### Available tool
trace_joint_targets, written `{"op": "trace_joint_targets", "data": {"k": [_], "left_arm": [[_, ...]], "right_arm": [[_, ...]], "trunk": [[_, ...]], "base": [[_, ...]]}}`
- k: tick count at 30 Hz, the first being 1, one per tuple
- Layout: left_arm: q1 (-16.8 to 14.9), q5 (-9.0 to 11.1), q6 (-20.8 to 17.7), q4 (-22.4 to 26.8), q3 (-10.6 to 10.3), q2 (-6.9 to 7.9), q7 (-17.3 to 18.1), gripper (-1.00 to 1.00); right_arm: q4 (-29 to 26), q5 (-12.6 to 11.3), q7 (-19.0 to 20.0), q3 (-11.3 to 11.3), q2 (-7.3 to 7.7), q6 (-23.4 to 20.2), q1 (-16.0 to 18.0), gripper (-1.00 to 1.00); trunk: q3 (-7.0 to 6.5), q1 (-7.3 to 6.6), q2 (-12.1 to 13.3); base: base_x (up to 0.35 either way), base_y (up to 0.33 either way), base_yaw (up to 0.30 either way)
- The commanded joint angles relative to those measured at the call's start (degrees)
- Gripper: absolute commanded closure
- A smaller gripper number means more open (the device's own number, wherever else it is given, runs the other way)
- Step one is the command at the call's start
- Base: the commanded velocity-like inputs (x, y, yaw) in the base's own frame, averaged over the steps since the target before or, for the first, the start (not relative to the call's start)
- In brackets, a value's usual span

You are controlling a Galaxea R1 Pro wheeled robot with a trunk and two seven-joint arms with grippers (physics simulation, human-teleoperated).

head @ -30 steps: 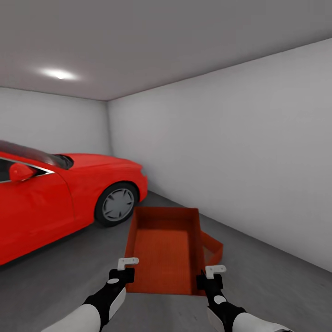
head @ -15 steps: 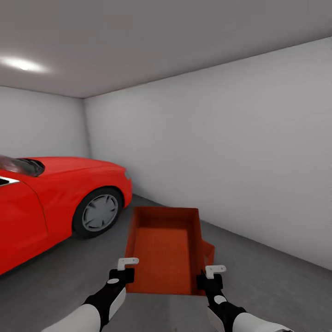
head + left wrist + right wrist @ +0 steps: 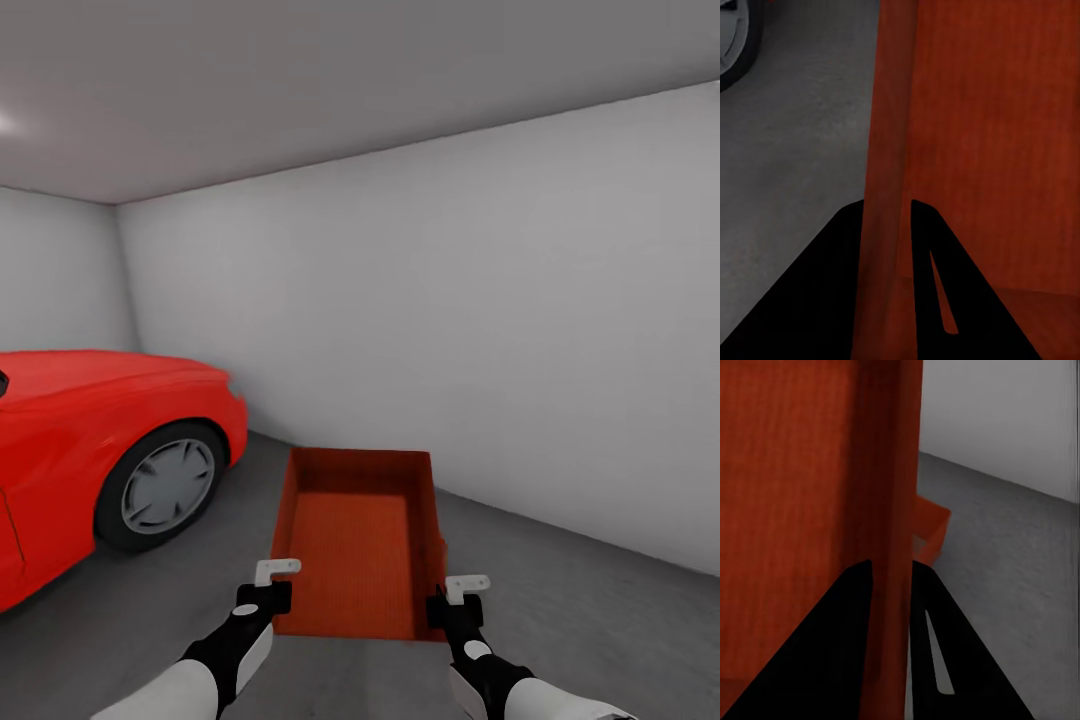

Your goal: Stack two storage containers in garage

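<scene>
I hold an orange-red storage container (image 3: pixel 355 540) level in front of me, above the dark grey floor (image 3: pixel 600 630) of the garage. My left gripper (image 3: pixel 272 592) is shut on its left wall near the near corner, and my right gripper (image 3: pixel 456 600) is shut on its right wall. In the left wrist view the dark fingers (image 3: pixel 832 255) straddle the thin wall of the container (image 3: pixel 990 135). The right wrist view shows the same grip on the container (image 3: pixel 795 472). The other storage container (image 3: pixel 932 521) lies on the floor beyond, with just a corner (image 3: pixel 441 548) peeking out.
A shiny red car (image 3: pixel 90 440) stands at the left, its front wheel (image 3: pixel 165 487) close to the held container. A plain white-grey wall (image 3: pixel 500 330) runs across ahead and to the right. Bare floor stretches to the right of the containers.
The whole view has swung right: the car has slid toward the left edge. The container on the floor now hides almost wholly behind the held one. Both grips are unchanged.
</scene>
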State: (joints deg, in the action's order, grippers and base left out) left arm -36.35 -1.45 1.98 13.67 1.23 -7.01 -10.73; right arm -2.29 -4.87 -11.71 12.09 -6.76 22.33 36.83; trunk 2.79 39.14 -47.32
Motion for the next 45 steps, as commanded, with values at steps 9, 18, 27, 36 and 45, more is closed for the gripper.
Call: {"op": "trace_joint_targets", "data": {"k": [9,18,27,36,45], "left_arm": [[-0.1,-0.1,0.1,-0.1,1.0,-0.02,-0.4,1.00],[-0.1,-0.1,0.1,0.0,1.0,-0.02,-0.4,1.00],[-0.1,-0.1,0.1,0.0,1.0,-0.03,-0.4,1.00],[-0.1,-0.1,0.1,0.0,1.0,-0.05,-0.4,1.00],[-0.1,-0.1,0.1,-0.1,1.0,-0.11,-0.4,1.00]], "right_arm": [[0.1,-1.5,-0.4,-0.2,-0.01,0.5,0.1,1.00],[0.1,-1.5,-0.4,-0.2,-0.01,0.5,0.1,1.00],[0.1,-1.5,-0.4,-0.2,-0.02,0.5,0.1,1.00],[0.1,-1.5,-0.4,-0.2,-0.02,0.5,0.1,1.00],[0.1,-1.5,-0.4,-0.2,-0.01,0.5,0.1,1.00]], "trunk": [[0.09,0.04,-0.1],[0.09,0.04,-0.1],[0.04,0.04,-0.1],[-0.34,0.04,-0.1],[-0.74,0.04,-0.1]], "base": [[0.275,0.255,-0.274],[0.264,0.262,-0.052],[0.263,0.262,-0.027],[0.263,0.262,-0.227],[0.262,0.262,-0.260]]}}
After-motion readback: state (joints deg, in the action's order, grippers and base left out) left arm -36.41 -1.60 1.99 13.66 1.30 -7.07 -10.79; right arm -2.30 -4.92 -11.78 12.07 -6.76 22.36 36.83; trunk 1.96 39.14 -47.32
